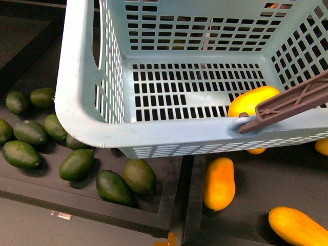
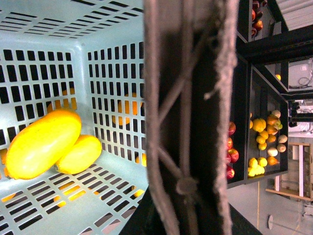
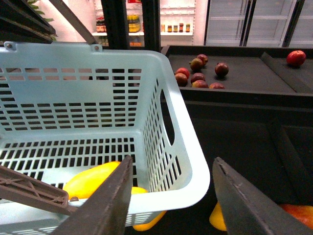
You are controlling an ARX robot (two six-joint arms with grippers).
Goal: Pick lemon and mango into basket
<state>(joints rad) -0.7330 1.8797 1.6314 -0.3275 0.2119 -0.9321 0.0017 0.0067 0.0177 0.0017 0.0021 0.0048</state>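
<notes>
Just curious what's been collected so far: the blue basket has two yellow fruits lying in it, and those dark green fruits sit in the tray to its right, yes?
Nearly. The basket does hold two yellow fruits, but the front view shows the green fruits to its left.

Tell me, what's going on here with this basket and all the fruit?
A two-armed robot is gathering fruit into the light aqua basket. The left wrist view shows two yellow fruits lying together on its slotted floor: the larger looks like the mango, the smaller the lemon. The right pincer hangs open and empty over the basket's near corner. The left pincer is closed around the basket's handle. More mangoes and dark green fruits lie in the display trays below.
</notes>
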